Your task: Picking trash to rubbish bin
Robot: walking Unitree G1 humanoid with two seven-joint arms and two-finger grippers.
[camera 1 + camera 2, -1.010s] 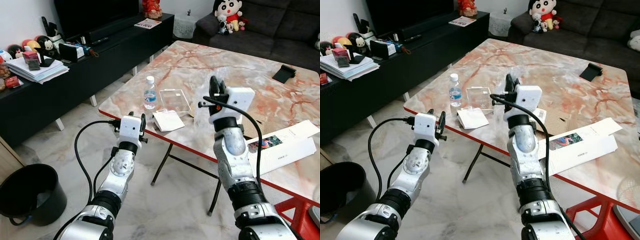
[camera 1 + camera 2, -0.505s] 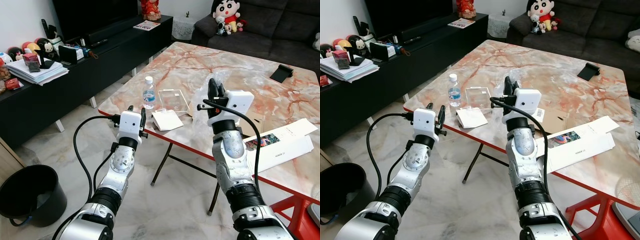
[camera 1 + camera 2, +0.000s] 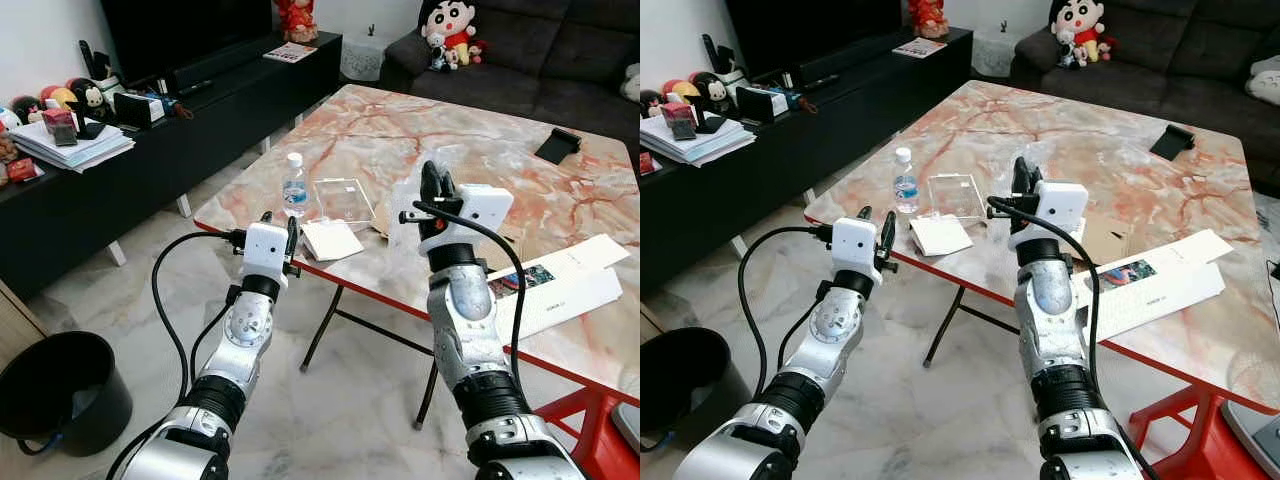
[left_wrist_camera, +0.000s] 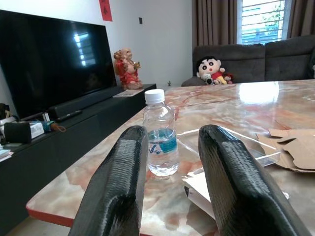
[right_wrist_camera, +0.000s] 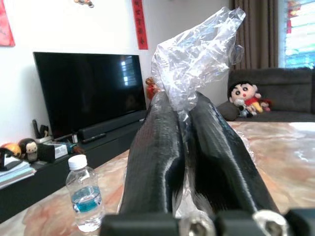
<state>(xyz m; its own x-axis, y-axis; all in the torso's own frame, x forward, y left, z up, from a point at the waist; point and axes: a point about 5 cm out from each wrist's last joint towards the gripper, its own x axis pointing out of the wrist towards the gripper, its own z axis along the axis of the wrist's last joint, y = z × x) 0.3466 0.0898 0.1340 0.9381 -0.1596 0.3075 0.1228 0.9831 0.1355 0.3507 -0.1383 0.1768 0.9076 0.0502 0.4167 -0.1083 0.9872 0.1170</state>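
Down at far left we see the black bin (image 3: pixel 60 385) on the floor, well apart from the table (image 3: pixel 480 130), with what may be a liner or scrap inside; we can't tell which. Behind it runs the black TV bench (image 3: pixel 150 150), stacked papers (image 3: pixel 75 143) and small toys on top. Moving across, our left gripper (image 3: pixel 278 228) is raised just short of the table's near corner, fingers (image 4: pixel 118 187) parted and empty, aimed at the water bottle (image 4: pixel 161 135). The bottle stands upright near that table edge. Just beside it sits a clear plastic box (image 3: pixel 343 198), and in front of the box a white folded paper (image 3: pixel 332 240) lies at the red rim. Flat brown cardboard (image 4: pixel 290 147) lies beyond that. Now to the right: our right gripper (image 3: pixel 431 187) is up over the table's near side, fingers (image 5: pixel 157 147) pinched tight on a crumpled clear plastic wrap (image 5: pixel 197 54), which bunches out above the fingertips and also trails down between them. The wrap is off the table, held in the air. Further right a long white carton (image 3: pixel 565 285) lies near the table edge, a dark phone (image 3: pixel 556 146) sits toward the far side, and a grey sofa (image 3: pixel 540 50) with a doll (image 3: pixel 452 30) stands behind.
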